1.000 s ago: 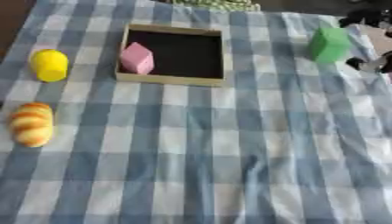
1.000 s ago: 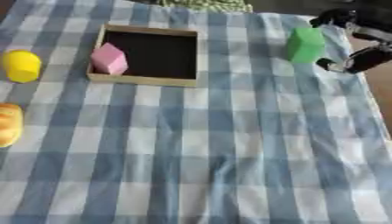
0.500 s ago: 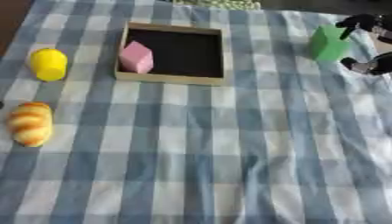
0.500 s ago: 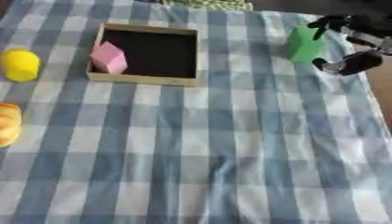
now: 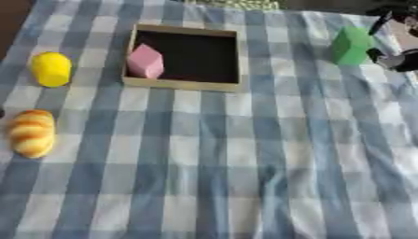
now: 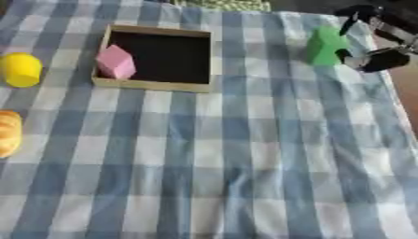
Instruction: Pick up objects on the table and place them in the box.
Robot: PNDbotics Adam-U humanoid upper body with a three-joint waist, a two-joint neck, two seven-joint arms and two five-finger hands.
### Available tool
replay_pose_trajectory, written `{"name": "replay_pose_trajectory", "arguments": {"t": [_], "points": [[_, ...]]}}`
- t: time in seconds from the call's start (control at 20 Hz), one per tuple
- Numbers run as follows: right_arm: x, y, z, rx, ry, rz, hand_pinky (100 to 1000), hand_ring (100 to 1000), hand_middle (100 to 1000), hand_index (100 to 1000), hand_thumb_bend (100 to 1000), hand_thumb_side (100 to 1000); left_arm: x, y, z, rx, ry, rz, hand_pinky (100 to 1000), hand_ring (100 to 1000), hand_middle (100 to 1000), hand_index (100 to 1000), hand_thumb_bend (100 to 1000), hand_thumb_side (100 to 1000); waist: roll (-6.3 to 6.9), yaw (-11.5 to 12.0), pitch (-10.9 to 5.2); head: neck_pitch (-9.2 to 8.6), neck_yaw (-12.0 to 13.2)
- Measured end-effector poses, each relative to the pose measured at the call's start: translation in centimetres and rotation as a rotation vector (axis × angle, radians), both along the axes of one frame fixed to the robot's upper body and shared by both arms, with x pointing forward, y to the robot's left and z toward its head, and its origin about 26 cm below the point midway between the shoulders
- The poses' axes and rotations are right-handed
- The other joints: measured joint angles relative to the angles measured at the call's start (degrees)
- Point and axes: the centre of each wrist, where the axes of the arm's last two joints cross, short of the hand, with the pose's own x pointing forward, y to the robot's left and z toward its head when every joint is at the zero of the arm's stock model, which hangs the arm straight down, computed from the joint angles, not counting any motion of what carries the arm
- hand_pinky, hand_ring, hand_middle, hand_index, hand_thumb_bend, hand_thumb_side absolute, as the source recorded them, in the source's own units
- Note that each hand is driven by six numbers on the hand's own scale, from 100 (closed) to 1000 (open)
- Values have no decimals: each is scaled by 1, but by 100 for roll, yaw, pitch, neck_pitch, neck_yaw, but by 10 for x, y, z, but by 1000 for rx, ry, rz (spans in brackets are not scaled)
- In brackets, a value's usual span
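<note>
A green block [image 6: 326,45] stands on the checked cloth at the far right. My right hand [image 6: 380,59] is open just to its right: dark fingers [image 6: 358,11] reach over the block's top back corner and the thumb sits beside its lower right side, without closing on it. The wooden box [image 5: 184,83] with a black floor lies at the far middle, and a pink block [image 5: 145,61] leans in its left part. At the left lie a yellow lemon-like object [image 5: 51,69] and a bread loaf [image 5: 31,132]. No left hand shows.
The blue and white checked cloth [image 5: 228,177] covers the table and is wrinkled at the near right. The table's right edge [image 6: 405,107] runs close behind my right hand. Something pale green lies past the far edge.
My right hand has shifted slightly beside the green block, with the thumb lifting a little toward the block's side. The block, the box and the other objects have not moved.
</note>
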Motion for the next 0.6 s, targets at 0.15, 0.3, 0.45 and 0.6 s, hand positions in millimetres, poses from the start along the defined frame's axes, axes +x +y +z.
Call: {"name": "replay_pose_trajectory", "arguments": {"t": [0.15, 0.3, 0.45, 0.6], "points": [[-1, 0, 1, -2, 0, -8, 1000, 1000, 740, 1000, 176, 426, 0, 0, 0, 2, 1, -2, 1000, 846, 788, 836, 100, 550, 0, 4, 15, -1, 0], [0, 1, 1, -10, 6, -15, 1000, 1000, 752, 1000, 169, 423, 0, -1, 0, 3, 1, -7, 1000, 847, 789, 836, 100, 550, 0, 14, 23, -4, -3], [2, 0, 3, -16, 12, -20, 1000, 1000, 783, 1000, 170, 426, 1, -2, 0, 5, 1, -11, 1000, 847, 790, 837, 100, 550, 0, 45, 45, -10, -6], [3, 0, 1, -22, 23, -22, 1000, 1000, 799, 1000, 177, 419, 1, -2, 1, 6, -2, -13, 1000, 848, 790, 837, 100, 548, 0, 55, 57, -29, -13]]}}
